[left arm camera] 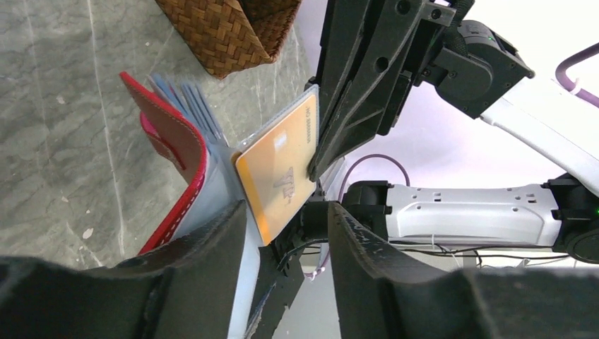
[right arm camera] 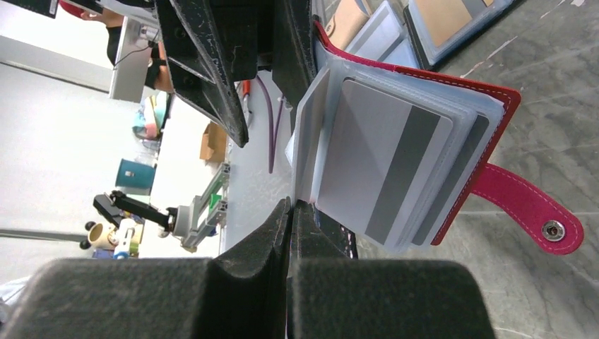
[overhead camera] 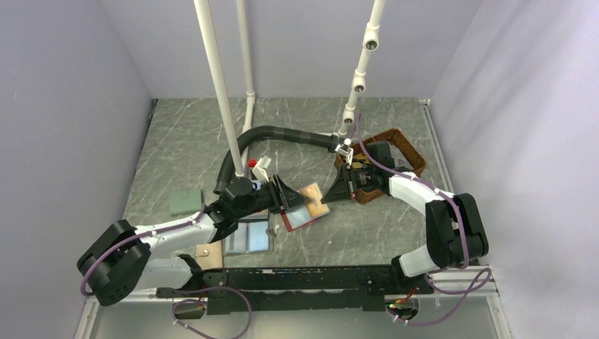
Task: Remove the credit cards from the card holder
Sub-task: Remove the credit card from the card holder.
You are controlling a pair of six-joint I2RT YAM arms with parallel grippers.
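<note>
Credit cards (right arm camera: 374, 155) sit in the opened red card holder (left arm camera: 176, 152), mid-table between both arms: one tan-orange card (left arm camera: 275, 176) pointing out toward the right arm, plus two grey striped ones lying lengthwise along the holder's fold. Print unreadable. Right gripper (right arm camera: 291, 206) pinches the tan-orange card's edge; left gripper (left arm camera: 286, 215) half-wide around the holder's leaves, grip unclear

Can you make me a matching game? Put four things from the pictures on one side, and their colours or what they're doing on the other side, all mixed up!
Things:
1. credit card
2. card holder
3. basket
4. right claw

Matches:
A. woven brown
B. shut on the card's edge
C. orange
D. red

Pairs: 1-C, 2-D, 3-A, 4-B
</note>
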